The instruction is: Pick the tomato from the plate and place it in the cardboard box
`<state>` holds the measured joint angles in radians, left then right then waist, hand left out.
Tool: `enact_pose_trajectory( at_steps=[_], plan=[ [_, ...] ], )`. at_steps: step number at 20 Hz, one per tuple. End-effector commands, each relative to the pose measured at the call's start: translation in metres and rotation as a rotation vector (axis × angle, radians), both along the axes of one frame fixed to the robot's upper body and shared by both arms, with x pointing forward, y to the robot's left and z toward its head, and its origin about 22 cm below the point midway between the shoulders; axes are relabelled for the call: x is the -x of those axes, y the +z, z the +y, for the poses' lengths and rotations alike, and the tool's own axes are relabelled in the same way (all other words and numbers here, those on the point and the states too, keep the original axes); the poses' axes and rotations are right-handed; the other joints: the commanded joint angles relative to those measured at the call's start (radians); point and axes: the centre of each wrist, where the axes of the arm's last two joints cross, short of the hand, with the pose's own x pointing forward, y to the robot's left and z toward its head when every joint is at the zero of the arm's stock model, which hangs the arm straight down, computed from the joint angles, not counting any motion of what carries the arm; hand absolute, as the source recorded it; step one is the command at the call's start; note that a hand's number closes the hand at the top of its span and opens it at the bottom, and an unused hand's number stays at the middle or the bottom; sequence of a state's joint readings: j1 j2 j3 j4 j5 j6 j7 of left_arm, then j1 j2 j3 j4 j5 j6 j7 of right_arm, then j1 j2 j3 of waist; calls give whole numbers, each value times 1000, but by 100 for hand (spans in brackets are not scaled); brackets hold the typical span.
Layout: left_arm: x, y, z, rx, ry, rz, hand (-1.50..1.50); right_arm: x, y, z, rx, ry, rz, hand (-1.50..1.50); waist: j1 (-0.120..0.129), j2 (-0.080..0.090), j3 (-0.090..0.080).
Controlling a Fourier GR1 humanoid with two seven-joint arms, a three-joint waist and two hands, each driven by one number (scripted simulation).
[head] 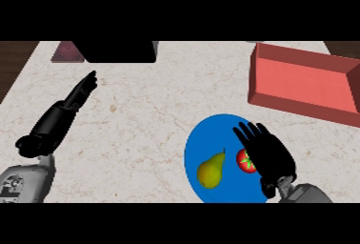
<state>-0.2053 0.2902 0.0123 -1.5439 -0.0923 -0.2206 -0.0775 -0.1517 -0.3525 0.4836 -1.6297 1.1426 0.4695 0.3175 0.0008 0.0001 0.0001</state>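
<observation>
Reaching for the tomato on the blue plate, right robot hand open beside it.

At nine o'clock the left robot hand rests on the tabletop, fingers straight, probably parked out of the way. At five o'clock the plate carries a pear, then the tomato, half hidden by the right robot hand's straight fingers, seemingly lining up a grasp. The red cardboard box waits at two o'clock.
</observation>
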Motion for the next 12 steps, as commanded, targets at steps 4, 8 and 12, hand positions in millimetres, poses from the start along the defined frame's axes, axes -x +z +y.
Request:
enact_pose_trajectory(
  at_steps=[4, 8, 12],
  plan=[
    [4, 1, -6, -2, -3, -4, 0, -6, -31, -5, 0, 115, 13, 150, 3, 0, 0],
    [4, 0, -23, 6, -10, 7, 0, -17, -25, 23, -39, 189, -101, 150, 6, 1, 0],
    [-9, -9, 13, 5, 1, 1, 0, -8, -25, 8, -32, 218, -163, 150, -3, 1, 0]
  ],
)
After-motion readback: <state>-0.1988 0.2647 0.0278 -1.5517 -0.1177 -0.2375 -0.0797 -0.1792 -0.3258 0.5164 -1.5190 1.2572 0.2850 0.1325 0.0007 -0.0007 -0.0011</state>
